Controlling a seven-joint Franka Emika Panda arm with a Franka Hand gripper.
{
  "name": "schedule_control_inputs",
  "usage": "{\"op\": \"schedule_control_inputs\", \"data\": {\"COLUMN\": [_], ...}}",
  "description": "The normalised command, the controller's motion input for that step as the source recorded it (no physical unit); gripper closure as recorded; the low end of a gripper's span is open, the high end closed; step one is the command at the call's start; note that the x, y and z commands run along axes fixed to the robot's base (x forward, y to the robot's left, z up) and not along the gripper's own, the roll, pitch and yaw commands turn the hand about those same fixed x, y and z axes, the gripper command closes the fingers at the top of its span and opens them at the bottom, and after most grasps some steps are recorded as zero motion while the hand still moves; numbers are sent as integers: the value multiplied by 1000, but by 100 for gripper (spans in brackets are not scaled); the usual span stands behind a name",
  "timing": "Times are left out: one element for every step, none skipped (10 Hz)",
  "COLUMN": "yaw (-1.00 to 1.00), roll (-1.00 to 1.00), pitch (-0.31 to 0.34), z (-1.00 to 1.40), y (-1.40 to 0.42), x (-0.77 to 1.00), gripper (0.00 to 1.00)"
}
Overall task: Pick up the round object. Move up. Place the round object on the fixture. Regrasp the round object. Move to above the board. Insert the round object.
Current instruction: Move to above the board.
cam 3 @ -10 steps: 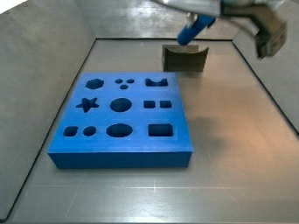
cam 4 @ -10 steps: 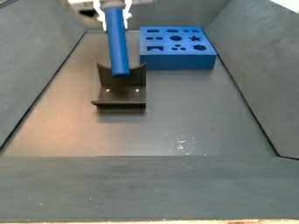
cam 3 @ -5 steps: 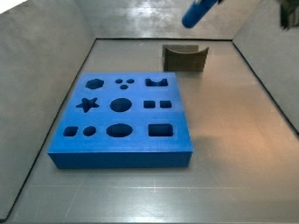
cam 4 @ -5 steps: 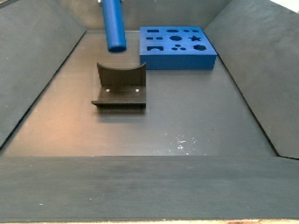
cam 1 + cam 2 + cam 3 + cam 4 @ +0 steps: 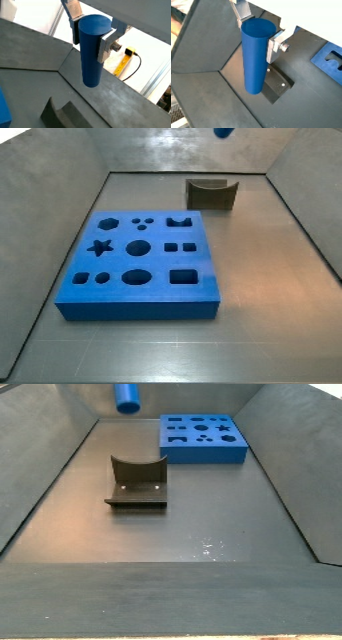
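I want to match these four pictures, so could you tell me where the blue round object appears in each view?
Wrist view: round object centre, in the gripper.
Wrist view: centre, above the fixture.
Side view: tip at top edge.
Side view: top left.
Shared landmark: the fixture.

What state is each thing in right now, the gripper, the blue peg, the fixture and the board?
gripper: shut on the round object, raised above the floor.
round object: held tilted between the fingers, clear of the fixture.
fixture: on the floor, notch empty.
board: flat on the floor, all visible holes empty.
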Motion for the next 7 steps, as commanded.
{"op": "schedule_control_inputs", "data": {"yaw": [52,-121,-121,-118,-115,-126,-135], "roll": [-56,-1000,-1000,-1000,-1000,-1000,-1000], "pitch": [79,-112,-126,-165,-196,-210,-222], "z": [219,392,392,378,326,337,328], "y": [-12,-857,-844,-757,-678,-658,-611], "x": [12,-1000,-1000,-1000,-1000,-1000,-1000], "gripper": [100,100,100,100,100,100,100]}}
